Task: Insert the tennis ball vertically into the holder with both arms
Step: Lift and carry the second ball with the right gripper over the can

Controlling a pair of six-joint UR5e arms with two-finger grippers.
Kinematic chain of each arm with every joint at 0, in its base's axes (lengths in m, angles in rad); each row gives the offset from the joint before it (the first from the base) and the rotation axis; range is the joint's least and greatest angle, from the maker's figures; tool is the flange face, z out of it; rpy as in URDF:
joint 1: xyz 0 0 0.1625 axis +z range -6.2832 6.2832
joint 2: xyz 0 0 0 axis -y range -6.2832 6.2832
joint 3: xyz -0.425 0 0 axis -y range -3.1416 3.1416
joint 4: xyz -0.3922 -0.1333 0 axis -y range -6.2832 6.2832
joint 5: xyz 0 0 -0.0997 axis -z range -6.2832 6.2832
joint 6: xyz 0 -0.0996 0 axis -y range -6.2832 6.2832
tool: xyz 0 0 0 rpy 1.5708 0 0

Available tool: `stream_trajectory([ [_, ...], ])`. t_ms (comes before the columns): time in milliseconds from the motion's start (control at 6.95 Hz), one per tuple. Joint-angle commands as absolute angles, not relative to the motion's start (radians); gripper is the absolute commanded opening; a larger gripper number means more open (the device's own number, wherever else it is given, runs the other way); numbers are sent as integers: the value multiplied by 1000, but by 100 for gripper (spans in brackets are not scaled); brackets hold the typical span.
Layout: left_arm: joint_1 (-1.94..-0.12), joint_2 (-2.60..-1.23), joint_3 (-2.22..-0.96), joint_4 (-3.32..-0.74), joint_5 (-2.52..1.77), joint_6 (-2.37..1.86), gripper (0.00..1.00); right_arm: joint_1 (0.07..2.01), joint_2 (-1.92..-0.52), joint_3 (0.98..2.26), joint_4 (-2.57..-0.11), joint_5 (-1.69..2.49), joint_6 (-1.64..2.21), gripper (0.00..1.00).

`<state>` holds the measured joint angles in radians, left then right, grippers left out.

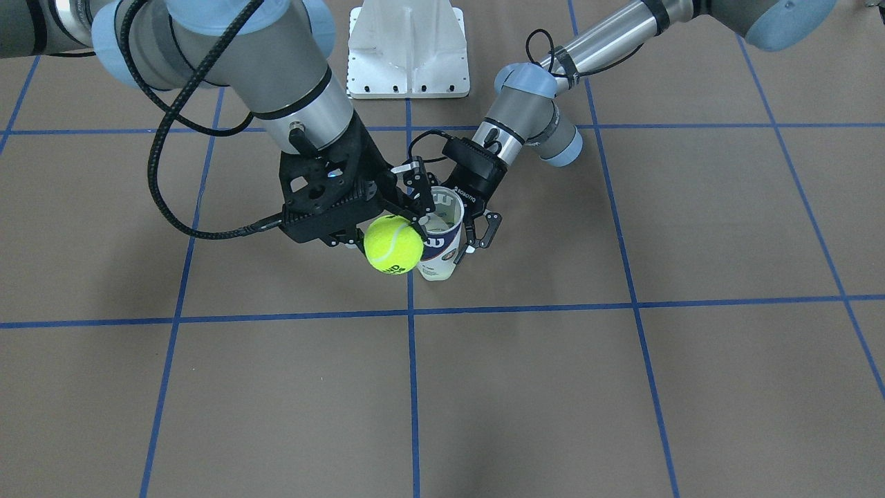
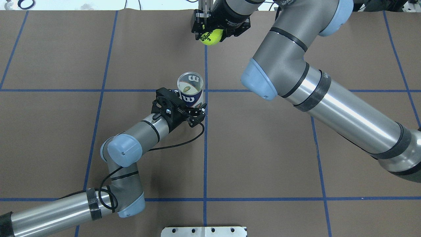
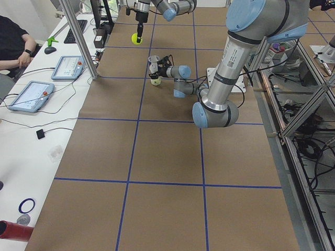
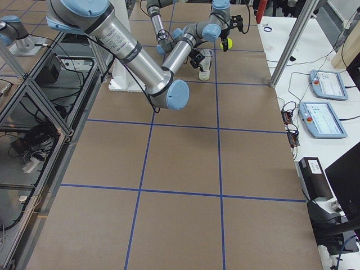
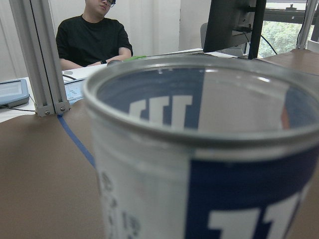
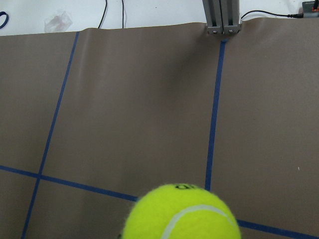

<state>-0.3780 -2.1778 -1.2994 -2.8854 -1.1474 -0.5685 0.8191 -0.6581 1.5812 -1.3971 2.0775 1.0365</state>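
The right gripper (image 2: pixel 213 33) is partly cut off by the top edge of the overhead view, and in the right wrist view only the top of its one yellow-green felt tennis ball (image 1: pixel 393 244) shows, at the bottom edge; its fingers are closed on that ball, held up off the desk (image 1: pixel 622 387). The left gripper's (image 2: pixel 194 113) far finger is hidden behind the one clear plastic cylindrical holder with a navy and white "W" label (image 2: pixel 190 90); its fingers are open around the holder's lower body. The holder stands upright with its open mouth up, near the middle of the desk where two blue tape lines cross. The left wrist view is filled by the holder's blurred rim, but its upper inside can be made out there. Ball and holder are apart in the overhead view.

Two silver-grey arms are in view. The desk is covered in brown paper gridded with blue tape. Beyond it stand a white side bench with two tablets (image 3: pixel 47 81), aluminium posts, and a seated person in black (image 5: pixel 92 37).
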Motion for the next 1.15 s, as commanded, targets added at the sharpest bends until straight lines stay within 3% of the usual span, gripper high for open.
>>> stream_trajectory([
  [0,-374,-2177,-1298,-2885,-1147,-569,99,772,-657,1609,-1397,2068,1054,0],
  [1007,-374,-2175,-1296,-2885,-1149,-565,99,638,-669,1634,-1480,1999,1054,0],
])
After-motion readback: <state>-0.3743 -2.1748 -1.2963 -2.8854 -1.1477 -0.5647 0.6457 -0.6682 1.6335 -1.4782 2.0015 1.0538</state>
